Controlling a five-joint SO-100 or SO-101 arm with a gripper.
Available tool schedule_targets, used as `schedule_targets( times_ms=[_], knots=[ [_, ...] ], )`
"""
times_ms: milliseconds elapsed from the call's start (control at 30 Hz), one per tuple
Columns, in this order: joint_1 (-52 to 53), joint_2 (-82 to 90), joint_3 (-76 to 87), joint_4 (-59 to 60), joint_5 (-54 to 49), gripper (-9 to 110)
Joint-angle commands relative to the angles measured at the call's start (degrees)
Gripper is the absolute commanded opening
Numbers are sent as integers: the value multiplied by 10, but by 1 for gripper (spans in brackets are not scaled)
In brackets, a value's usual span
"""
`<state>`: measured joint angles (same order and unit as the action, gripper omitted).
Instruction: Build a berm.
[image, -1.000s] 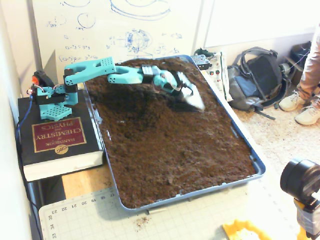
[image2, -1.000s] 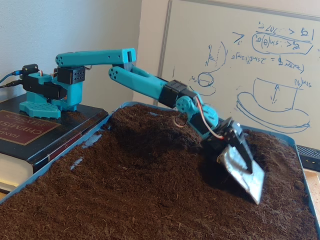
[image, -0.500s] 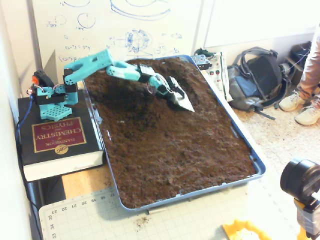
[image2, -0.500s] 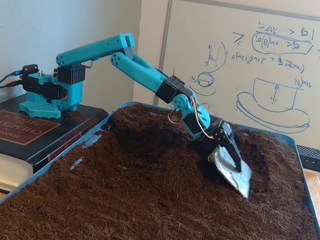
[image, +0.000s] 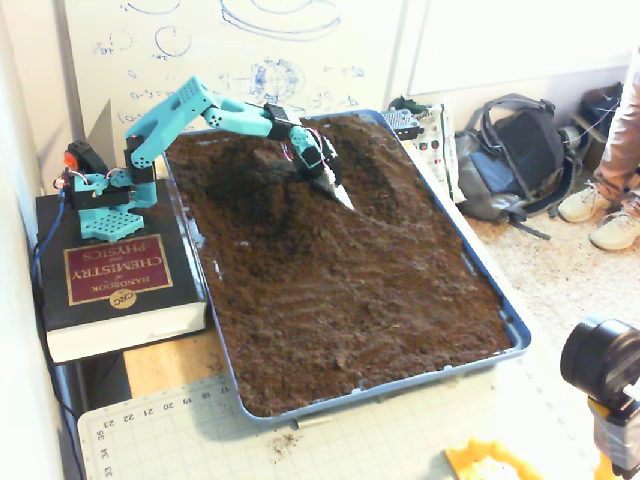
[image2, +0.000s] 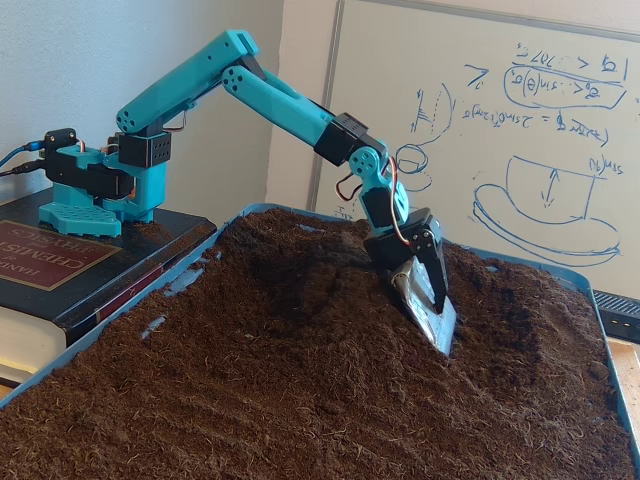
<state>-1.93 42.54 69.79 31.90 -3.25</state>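
**Soil ridge takes shape at far end of tray**

Soil fills the blue tray (image: 497, 300) from edge to edge, and the berm (image: 262, 172) already rises as a dark mound at the far end, nearest the whiteboard (image2: 520, 130). In the low fixed view the berm (image2: 300, 262) slopes down on both sides from a crest just left of the blade. The turquoise arm (image2: 270, 95), mounted on a chemistry handbook (image: 112, 268), reaches over the mound with its gripper (image: 333, 185) carrying a flat metal scoop blade (image2: 430, 312), tip sunk into the right slope. Whether the gripper (image2: 425, 300) has any gap between its jaws cannot be told; the blade appears fixed to it rather than pinched.

Judging by the heap, the job looks partly done: a ridge exists, but it is short and lumpy, while the near two-thirds of the tray lies flat and faintly raked. Lengthening and firming the crest seem left.

Compared with a second ago, the elbow has lifted high and the blade has drawn leftward from the right side of the tray toward the mound.
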Motion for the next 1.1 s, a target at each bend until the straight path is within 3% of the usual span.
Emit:
schedule_targets(
  times_ms=[0,667,1067],
  knots=[
    [14,33,54,39,1,0],
    [25,270,224,40,11,0],
    [25,339,29,38,11,1]
  ],
)
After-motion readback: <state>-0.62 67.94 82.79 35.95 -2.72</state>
